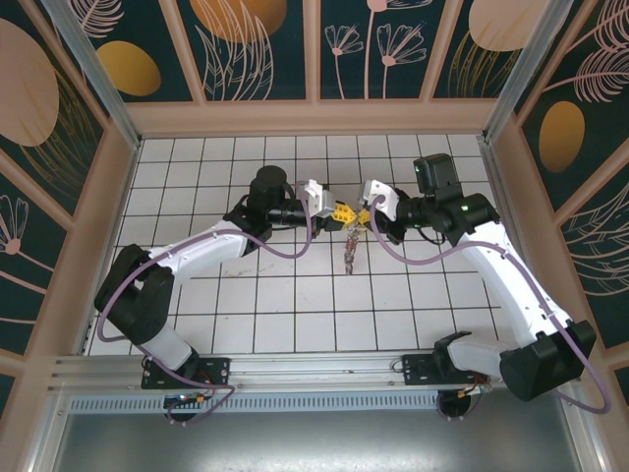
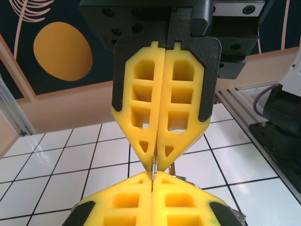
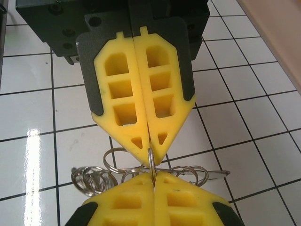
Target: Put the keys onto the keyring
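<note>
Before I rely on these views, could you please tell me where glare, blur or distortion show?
Right wrist view: a bright glare streak on the tiles at left; the metal rings are sharp, the near right pincer slightly soft. Left wrist view: mild sheen on the tiles, the near left pincer soft. Top view: even light, walls splayed by the wide lens.

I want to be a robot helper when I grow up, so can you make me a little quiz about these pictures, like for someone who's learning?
1. True or false: the left gripper and right gripper are far apart.
2. What is bunched by their tips? A) spoons B) keys C) marbles
3. Fill in: both grippers are ___ on the thin keyring.
Key: 1 false, their tips nearly touch; 2 B; 3 shut.
</note>
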